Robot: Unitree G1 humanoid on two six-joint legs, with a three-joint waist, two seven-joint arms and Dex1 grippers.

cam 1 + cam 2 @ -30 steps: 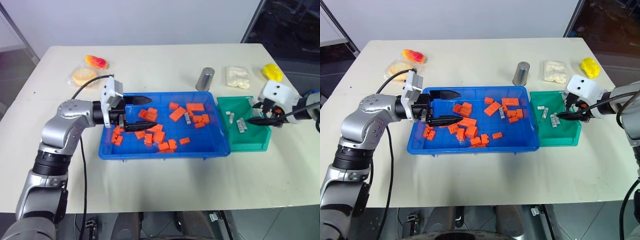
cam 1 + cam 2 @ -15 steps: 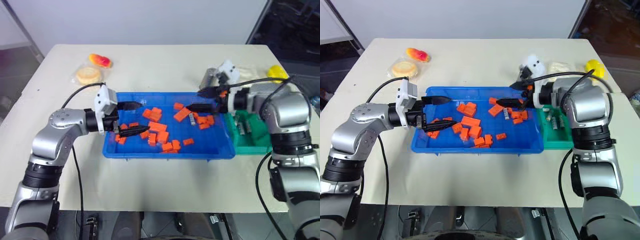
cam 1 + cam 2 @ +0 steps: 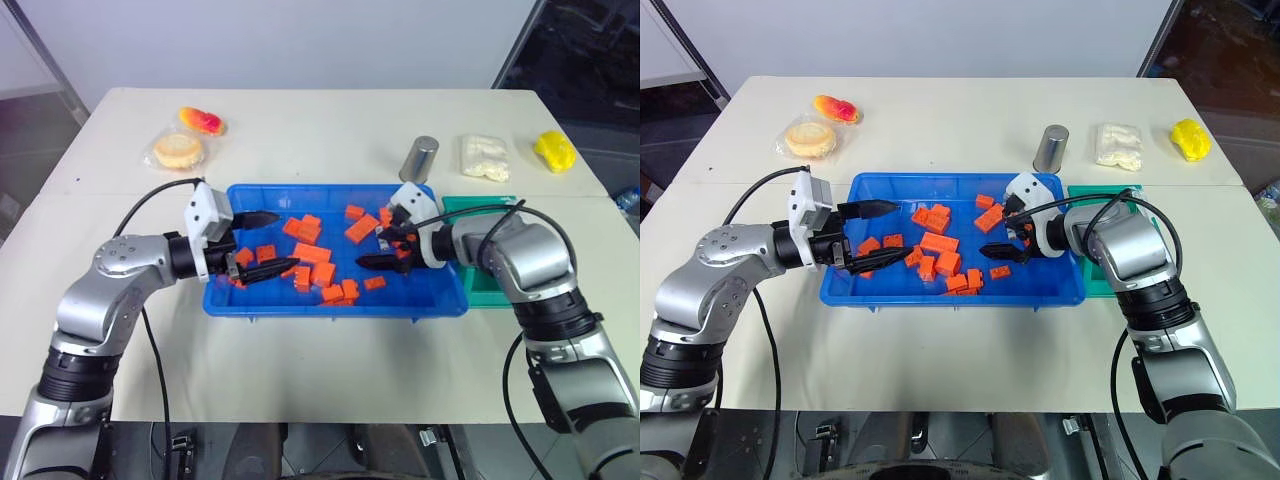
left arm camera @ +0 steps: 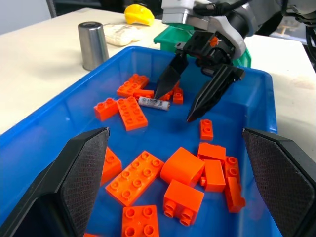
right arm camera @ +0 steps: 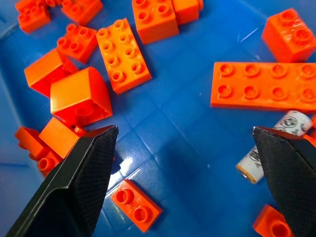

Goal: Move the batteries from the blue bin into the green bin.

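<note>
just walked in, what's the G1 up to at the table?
It is sorting batteries out of the blue bin into the green bin. The right gripper hangs open over the blue bin's right half, jaws spread above a battery that lies among orange blocks; nothing is held. The left gripper is also open and empty over the bin's left end. A metal can stands on the table behind the bins.

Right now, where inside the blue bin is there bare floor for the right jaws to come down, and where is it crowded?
Bare floor shows in the blue bin between the battery and the middle pile of orange blocks, under the open right gripper. Blocks crowd close around the battery's far side and the middle of the bin.
</note>
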